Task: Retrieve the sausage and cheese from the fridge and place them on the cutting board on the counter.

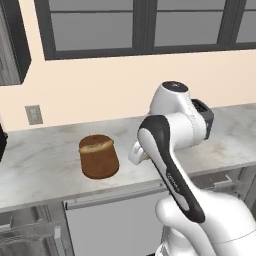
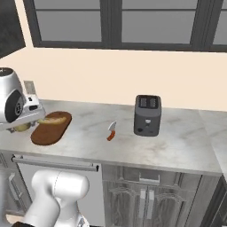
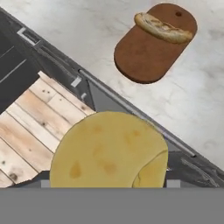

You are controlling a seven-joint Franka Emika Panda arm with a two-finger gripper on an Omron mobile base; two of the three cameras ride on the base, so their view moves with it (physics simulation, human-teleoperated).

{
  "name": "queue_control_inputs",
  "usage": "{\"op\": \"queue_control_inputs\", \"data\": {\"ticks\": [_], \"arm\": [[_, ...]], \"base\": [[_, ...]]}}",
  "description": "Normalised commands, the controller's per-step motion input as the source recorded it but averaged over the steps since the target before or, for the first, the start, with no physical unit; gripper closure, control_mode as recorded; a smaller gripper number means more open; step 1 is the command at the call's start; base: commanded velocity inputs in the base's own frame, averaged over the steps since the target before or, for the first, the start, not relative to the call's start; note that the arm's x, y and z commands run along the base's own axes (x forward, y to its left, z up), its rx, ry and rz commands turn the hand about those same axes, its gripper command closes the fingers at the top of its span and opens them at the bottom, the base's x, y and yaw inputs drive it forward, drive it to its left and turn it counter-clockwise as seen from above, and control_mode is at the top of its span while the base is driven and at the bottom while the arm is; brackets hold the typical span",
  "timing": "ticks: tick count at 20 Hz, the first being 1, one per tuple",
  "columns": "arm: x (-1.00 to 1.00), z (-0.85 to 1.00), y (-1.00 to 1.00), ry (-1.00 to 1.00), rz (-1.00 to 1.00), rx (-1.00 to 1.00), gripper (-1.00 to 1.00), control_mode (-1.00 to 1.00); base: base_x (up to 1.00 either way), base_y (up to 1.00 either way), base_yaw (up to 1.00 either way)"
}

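The cheese, a yellow chunk, sits held between the fingers, the cutting board ahead beyond them. Carry it over the board's bare end, clear of the bread roll, then lower.

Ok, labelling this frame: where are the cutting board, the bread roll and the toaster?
cutting board (image 3: 144, 57): hand view, bare middle.
bread roll (image 3: 164, 28): hand view, crust middle.
toaster (image 2: 147, 116): right base view, front face.

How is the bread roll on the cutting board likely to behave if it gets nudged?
The bread roll is long and rounded, so a sideways push would probably roll it. It looks crusty and likely light, so even a slight touch may shift it. Lying near one end of the cutting board, it could slip onto the counter.
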Motion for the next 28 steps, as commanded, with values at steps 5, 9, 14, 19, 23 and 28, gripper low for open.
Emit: {"op": "queue_control_inputs", "data": {"ticks": [5,9,14,19,23,28], "arm": [[1.00,-0.49,0.23,0.00,0.18,0.00,1.00,-1.00],[0.96,-0.57,0.33,0.00,0.14,-0.06,1.00,-1.00],[0.71,-0.31,0.27,0.11,0.01,-0.06,1.00,-1.00],[0.50,-0.23,0.05,0.21,0.00,0.00,1.00,-1.00],[0.49,-0.32,0.22,0.07,0.00,-0.10,1.00,-1.00],[0.44,-0.20,0.22,0.03,0.00,-0.08,1.00,-1.00]], "base": [[0.00,0.00,0.00],[0.00,0.00,0.00],[0.00,0.00,0.00],[0.00,0.00,0.00],[0.00,0.00,0.00],[0.00,0.00,0.00]]}}
